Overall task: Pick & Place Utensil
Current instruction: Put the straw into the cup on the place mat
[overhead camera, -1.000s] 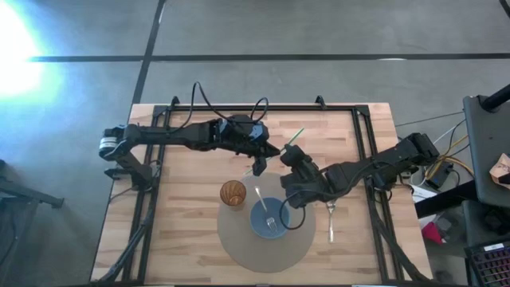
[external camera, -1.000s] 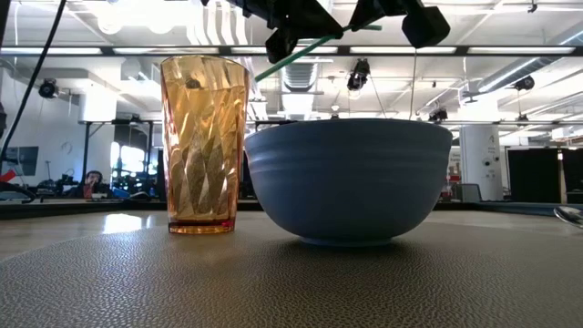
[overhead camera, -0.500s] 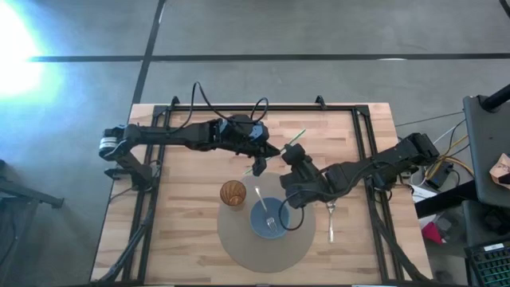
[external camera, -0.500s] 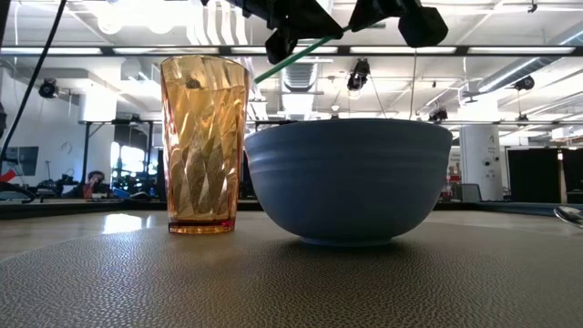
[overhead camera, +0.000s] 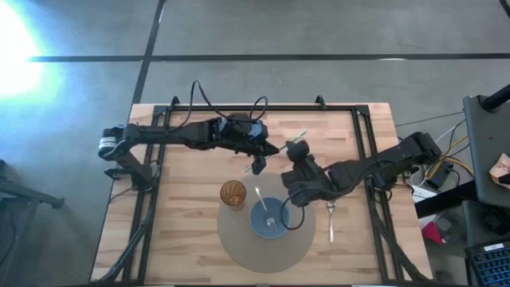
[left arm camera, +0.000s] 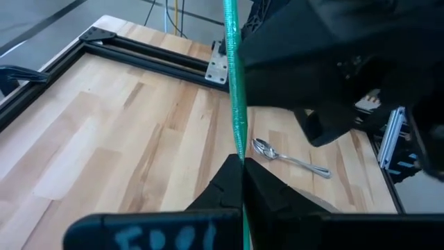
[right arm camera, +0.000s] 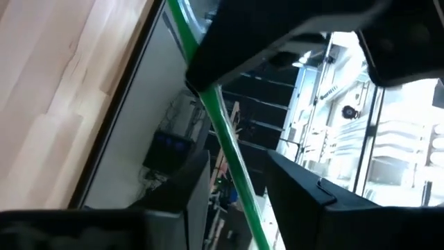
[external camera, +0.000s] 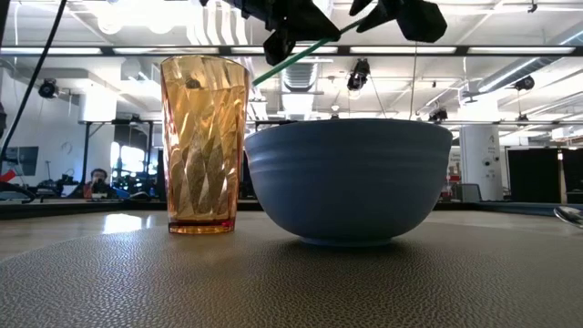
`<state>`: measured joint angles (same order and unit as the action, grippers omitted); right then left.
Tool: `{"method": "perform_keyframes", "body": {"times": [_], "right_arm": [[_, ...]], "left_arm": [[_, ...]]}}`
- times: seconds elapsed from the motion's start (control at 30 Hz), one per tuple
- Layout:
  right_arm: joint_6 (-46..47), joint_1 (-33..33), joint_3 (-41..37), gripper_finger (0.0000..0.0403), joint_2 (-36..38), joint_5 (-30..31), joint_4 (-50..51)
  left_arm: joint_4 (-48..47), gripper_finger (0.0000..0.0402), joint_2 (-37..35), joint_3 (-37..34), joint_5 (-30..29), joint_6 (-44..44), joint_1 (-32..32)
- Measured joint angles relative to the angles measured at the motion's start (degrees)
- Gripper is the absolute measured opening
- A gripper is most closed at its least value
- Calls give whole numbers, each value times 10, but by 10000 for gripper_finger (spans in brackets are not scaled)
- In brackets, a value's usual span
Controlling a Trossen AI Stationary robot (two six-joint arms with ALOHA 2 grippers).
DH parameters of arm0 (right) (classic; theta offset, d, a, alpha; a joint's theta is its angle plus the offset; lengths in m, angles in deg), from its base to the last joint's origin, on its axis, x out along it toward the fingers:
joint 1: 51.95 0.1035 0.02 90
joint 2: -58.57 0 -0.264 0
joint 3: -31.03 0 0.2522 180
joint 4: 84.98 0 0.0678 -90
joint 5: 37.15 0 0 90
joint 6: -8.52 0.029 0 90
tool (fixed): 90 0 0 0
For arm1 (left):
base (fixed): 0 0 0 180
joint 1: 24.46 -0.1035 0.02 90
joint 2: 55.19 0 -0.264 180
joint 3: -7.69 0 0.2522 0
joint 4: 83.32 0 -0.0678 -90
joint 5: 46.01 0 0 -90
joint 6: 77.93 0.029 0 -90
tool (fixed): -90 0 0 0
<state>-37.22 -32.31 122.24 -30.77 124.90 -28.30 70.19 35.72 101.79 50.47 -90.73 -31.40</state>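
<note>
High view: both grippers (overhead camera: 260, 152) (overhead camera: 296, 151) seemingly mid-handover

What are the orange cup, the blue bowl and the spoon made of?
The orange cup looks like see-through plastic or glass: light shines through its ridged sides. The blue bowl looks like matte plastic or ceramic; it's dull and solid, hard to say which. The spoon looks like shiny metal, silvery with bright glints.

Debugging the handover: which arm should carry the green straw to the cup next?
Probably left. The left gripper is shut on the green straw and sits high up, off to the side of the amber cup. The right gripper only brackets the straw's far end, fingers open.
</note>
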Motion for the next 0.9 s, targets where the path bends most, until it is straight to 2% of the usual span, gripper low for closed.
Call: {"method": "perform_keyframes", "body": {"times": [0.33,0.6,0.9], "right_arm": [[68,0,0,135,71,1,2],[192,0,0,136,131,1,6],[316,7,0,129,151,-1,55]], "left_arm": [[-28,0,-21,0,-1,0,-4],[-38,0,-59,0,-1,12,-5],[-37,0,-113,0,-4,44,0]]}}
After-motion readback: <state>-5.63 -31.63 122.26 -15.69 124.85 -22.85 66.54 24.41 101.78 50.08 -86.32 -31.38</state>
